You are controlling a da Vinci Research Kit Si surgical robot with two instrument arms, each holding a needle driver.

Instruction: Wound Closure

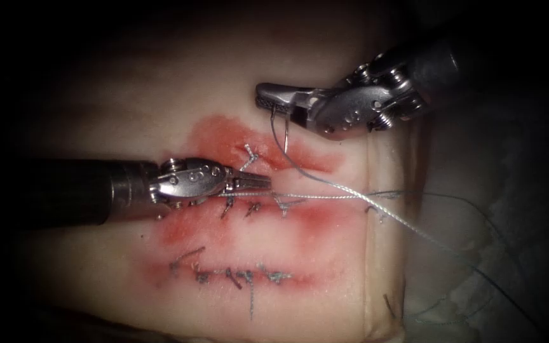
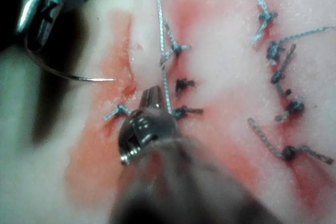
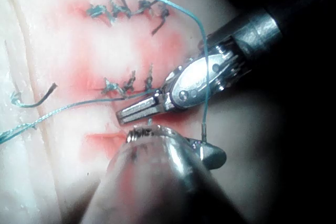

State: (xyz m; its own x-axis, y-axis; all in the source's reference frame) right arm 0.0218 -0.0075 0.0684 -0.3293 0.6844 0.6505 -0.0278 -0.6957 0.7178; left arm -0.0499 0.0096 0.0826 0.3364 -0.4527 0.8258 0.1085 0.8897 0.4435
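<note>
no readable text, label, brand, number or sign on anything here

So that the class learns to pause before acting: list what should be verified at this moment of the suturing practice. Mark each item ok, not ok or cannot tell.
1. The right pincer is shut on the needle, apparently near its thread end: ok.
2. The needle is out of the tissue, with its tip free above the surface: ok.
3. The left pincer is shut on the thread, and that strand runs off to the right: ok.
4. The two pincers are apart and not touching: ok.
5. The thread is free of tangles where it trails past the tissue's right edge: cannot tell.
</note>
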